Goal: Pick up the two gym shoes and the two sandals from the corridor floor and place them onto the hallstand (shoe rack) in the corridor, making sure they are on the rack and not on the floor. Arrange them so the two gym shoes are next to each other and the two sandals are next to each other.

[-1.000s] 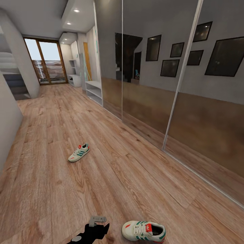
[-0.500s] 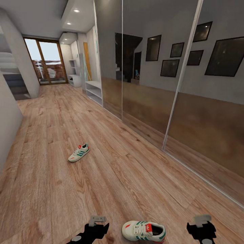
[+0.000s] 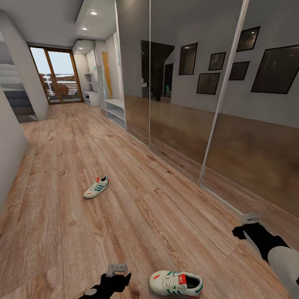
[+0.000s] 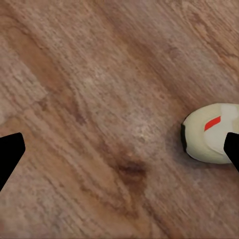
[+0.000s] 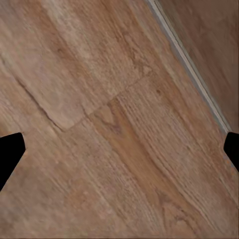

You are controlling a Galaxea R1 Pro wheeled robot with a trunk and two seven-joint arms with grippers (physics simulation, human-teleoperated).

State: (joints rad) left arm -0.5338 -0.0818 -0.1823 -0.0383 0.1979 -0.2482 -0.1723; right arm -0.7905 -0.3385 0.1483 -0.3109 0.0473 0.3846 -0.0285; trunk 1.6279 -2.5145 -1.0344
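Note:
One gym shoe (image 3: 176,283) lies on the corridor floor (image 3: 124,199) at the bottom of the head view; its cream toe (image 4: 211,133) shows in the left wrist view. The second gym shoe (image 3: 96,187) rests farther down the corridor. My left gripper (image 3: 116,272) hovers just left of the near shoe, open, with nothing between its fingers. My right gripper (image 3: 249,222) is raised at the right near the wardrobe's bottom track, open over bare planks. The white hallstand (image 3: 115,112) stands far along the right wall. The sandals are out of view.
A dark glass-fronted sliding wardrobe (image 3: 216,116) runs along the right side, its floor track (image 5: 189,64) close to my right gripper. A grey wall (image 3: 10,153) borders the left. A glazed door (image 3: 58,74) closes the far end.
My right arm has risen and moved forward, from the bottom edge up towards the wardrobe track. The left gripper has dropped slightly. Both shoes lie where they were.

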